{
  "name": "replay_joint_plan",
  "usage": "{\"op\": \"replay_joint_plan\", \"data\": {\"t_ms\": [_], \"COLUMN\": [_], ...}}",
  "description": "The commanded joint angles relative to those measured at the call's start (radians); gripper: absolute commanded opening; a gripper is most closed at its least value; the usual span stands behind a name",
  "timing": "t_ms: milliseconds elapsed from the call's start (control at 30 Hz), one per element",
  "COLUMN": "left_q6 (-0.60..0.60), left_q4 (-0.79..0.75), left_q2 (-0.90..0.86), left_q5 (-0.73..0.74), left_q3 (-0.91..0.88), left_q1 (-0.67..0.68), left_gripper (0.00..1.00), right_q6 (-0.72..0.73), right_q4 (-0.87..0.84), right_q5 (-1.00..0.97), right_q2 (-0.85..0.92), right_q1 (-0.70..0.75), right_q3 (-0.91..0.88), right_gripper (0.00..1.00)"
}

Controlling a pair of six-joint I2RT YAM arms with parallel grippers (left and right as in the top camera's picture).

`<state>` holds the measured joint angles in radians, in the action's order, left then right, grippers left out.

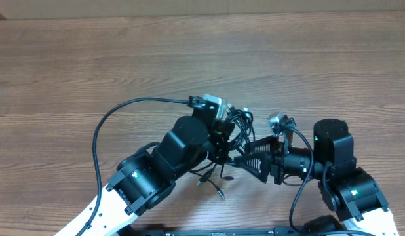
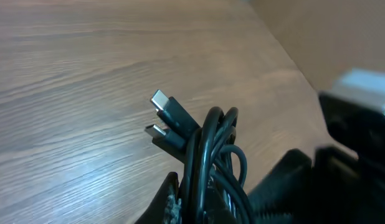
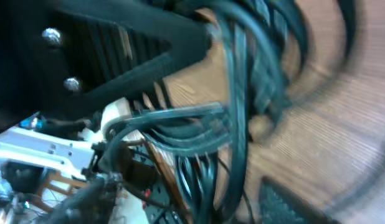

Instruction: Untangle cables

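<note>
Crowding the cables [image 2: 211, 149] above table [image 1: 189, 59]: left tool [image 1: 223, 145], right tool [image 1: 238, 157].

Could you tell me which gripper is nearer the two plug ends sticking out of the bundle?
Left. The cables rise from between the left gripper's jaws, with the plug ends just past them; the right gripper is across the bundle.

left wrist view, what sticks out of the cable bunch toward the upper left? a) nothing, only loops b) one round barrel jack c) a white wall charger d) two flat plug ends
d, two flat plug ends with silver tips stick out side by side from the bunched cables over the table.
</note>
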<state>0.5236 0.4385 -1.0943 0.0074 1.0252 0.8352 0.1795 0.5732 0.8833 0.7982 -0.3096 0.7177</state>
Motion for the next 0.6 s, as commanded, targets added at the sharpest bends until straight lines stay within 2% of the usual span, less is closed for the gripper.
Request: {"op": "replay_joint_plan", "data": {"t_ms": [0, 33, 67, 133, 167, 233, 400, 567], "left_q6": [-0.074, -0.069, -0.031, 0.225, 0.463, 0.618, 0.772, 0.765], "left_q4": [-0.018, -0.017, -0.008, 0.056, 0.137, 0.201, 0.272, 0.269], "left_q2": [0.003, 0.003, 0.003, 0.003, 0.003, 0.003, 0.003, 0.003], "left_q5": [0.07, 0.066, 0.048, -0.103, -0.23, -0.279, -0.314, -0.317], "left_q3": [0.018, 0.018, 0.018, 0.018, 0.018, 0.018, 0.018, 0.018], "left_q1": [-0.004, -0.004, -0.006, -0.006, -0.005, -0.005, -0.005, -0.005], "left_gripper": [0.04, 0.04, 0.04, 0.04, 0.04, 0.04, 0.04, 0.04], "right_q6": [0.003, 0.003, 0.003, -0.017, -0.023, -0.024, -0.031, -0.027], "right_q4": [-0.018, -0.016, -0.012, 0.006, 0.008, 0.008, 0.008, 0.008], "right_q5": [0.063, 0.061, 0.061, 0.061, 0.061, 0.061, 0.061, 0.051], "right_q2": [-0.011, -0.011, -0.011, -0.011, -0.011, -0.011, -0.011, -0.011], "right_q1": [-0.005, -0.005, -0.005, -0.005, -0.005, -0.005, -0.005, -0.005], "right_q3": [0.009, 0.009, 0.009, 0.009, 0.009, 0.009, 0.009, 0.009], "right_gripper": [0.26, 0.07, 0.04, 0.04, 0.04, 0.04, 0.04, 0.06]}}
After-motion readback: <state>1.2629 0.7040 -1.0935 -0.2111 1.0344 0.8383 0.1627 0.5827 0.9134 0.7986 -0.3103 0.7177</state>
